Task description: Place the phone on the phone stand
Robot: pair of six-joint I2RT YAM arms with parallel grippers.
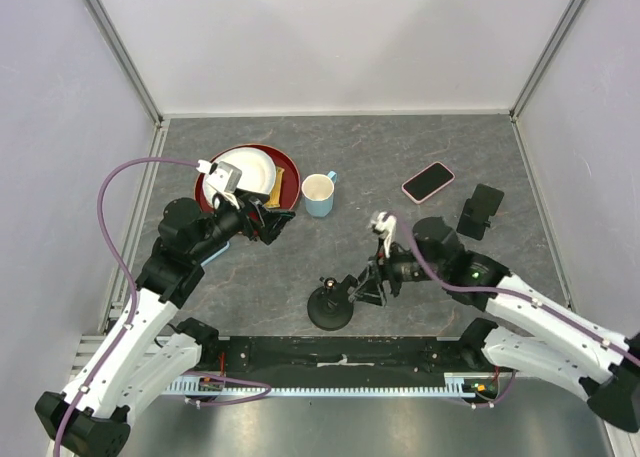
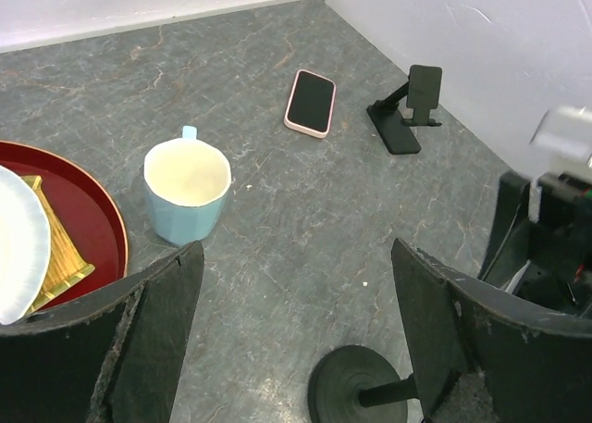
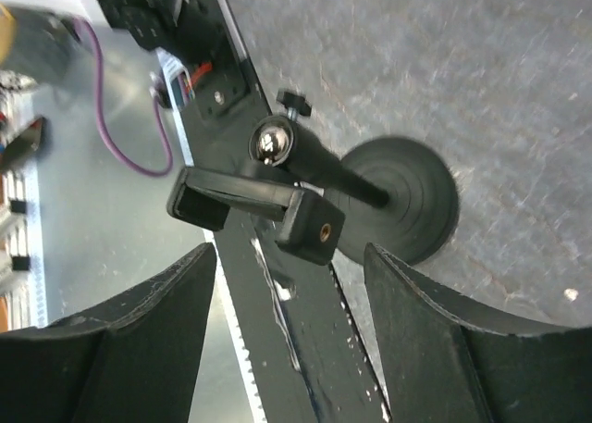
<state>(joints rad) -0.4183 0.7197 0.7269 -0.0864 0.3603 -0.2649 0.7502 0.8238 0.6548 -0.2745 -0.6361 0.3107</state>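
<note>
My left pincer (image 2: 296,256) gapes wide and empty, with the phone (image 2: 309,102) and phone stand (image 2: 407,113) well ahead. My right pincer (image 3: 289,256) is open, gripping nothing, a round-based holder (image 3: 398,201) just ahead.

- White shells are worn on the lower links of the left arm (image 1: 130,342) and right arm (image 1: 550,322); joints are black.
- 2 purple cables are routed: left cable (image 1: 104,199), right cable (image 1: 480,290).
- Left gripper fingers (image 2: 153,340) are black, edges scuffed grey.
- White camera block (image 1: 222,175) is mounted at left wrist.

Pink phone (image 1: 428,181) lies flat beside the black folding stand (image 1: 481,211) — not touching.
</note>
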